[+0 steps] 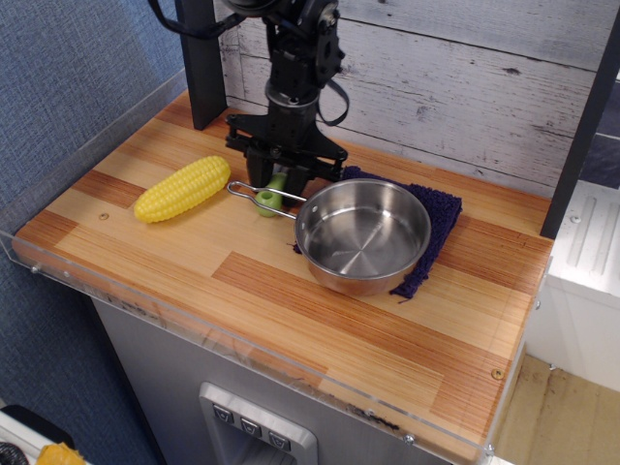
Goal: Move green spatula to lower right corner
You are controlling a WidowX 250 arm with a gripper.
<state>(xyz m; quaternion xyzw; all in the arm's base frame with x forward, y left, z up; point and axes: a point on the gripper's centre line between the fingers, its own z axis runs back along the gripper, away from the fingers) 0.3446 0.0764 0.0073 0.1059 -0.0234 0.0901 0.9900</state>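
Observation:
The green spatula [272, 197] lies at the back of the table. Only its lime-green handle shows, poking out under the pan's thin wire handle [254, 190]. Its grey blade is hidden behind my gripper [282, 172]. The gripper is down at table level with its fingers drawn together on the spatula's blade end. The lower right corner [481, 387] of the striped wooden tabletop, with a small brass screw [497, 373], lies far to the front right of the gripper.
A steel pan [363, 233] sits on a purple cloth [439, 208] just right of the spatula. A yellow corn cob [182, 188] lies to its left. A clear acrylic rim [242, 339] runs along the table's front edge. A white plank wall stands behind.

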